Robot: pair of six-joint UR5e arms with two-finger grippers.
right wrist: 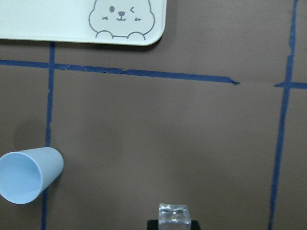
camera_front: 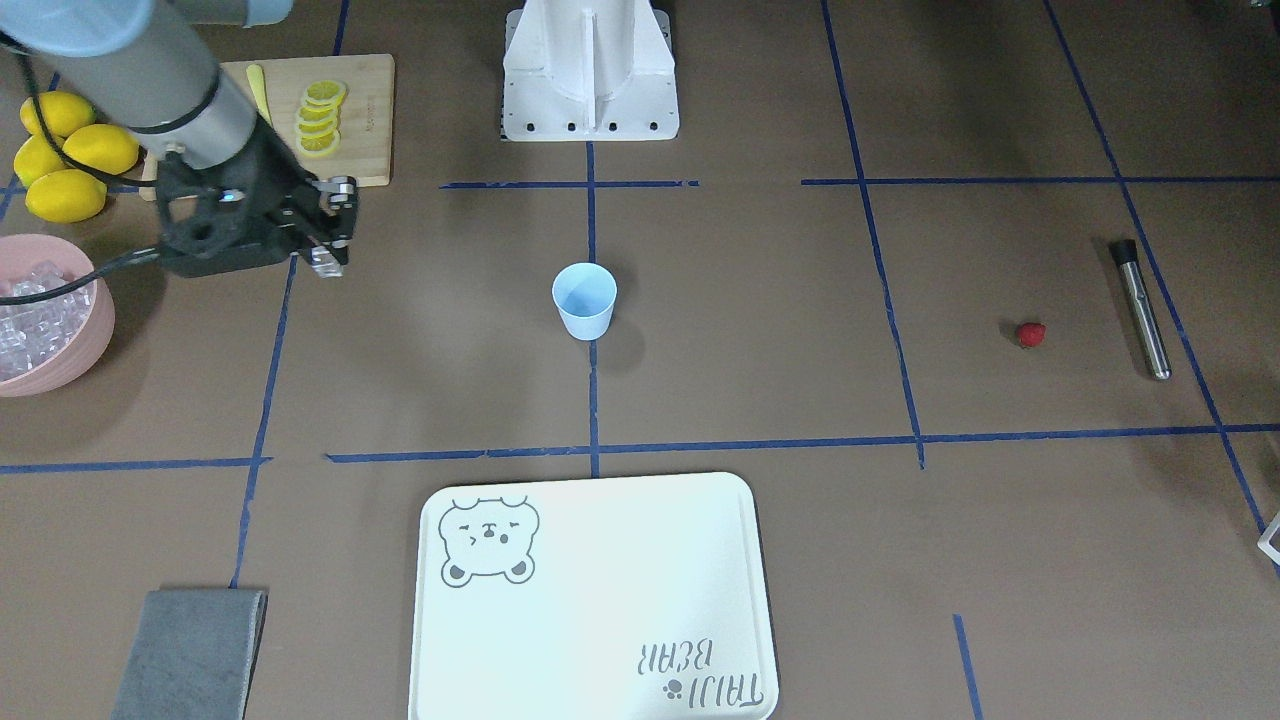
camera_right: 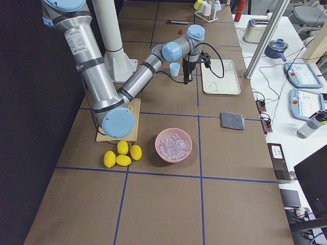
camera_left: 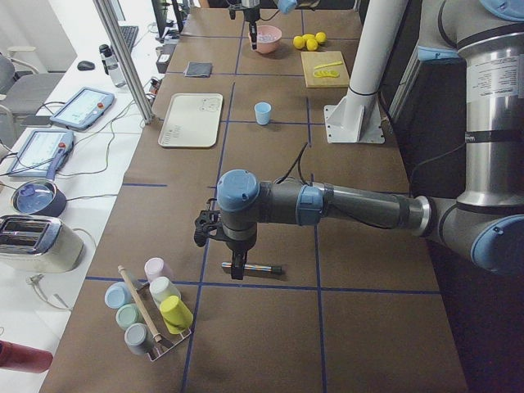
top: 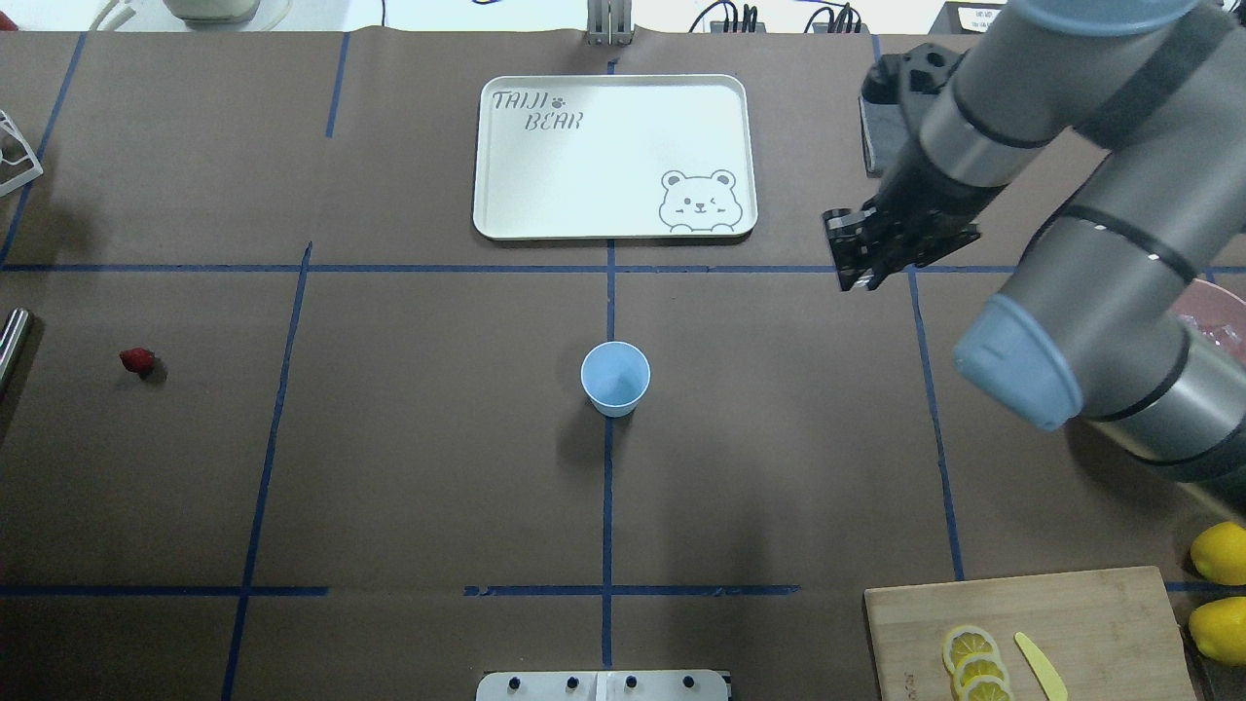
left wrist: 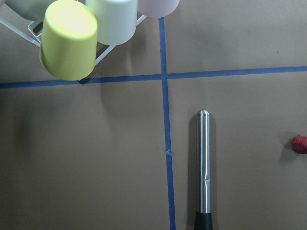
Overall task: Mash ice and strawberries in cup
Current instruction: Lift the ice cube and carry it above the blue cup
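The pale blue cup stands upright and empty at the table's middle, also seen in the right wrist view. My right gripper hovers well to the side of the cup, between it and the pink bowl, shut on one clear ice cube. More ice fills the pink bowl. The strawberry lies alone on the table near a steel muddler. My left gripper hangs over the muddler; it is open.
Whole lemons and a wooden board with lemon slices sit beside the bowl. A white bear tray and a grey cloth lie on the operators' side. A rack of coloured cups stands past the muddler.
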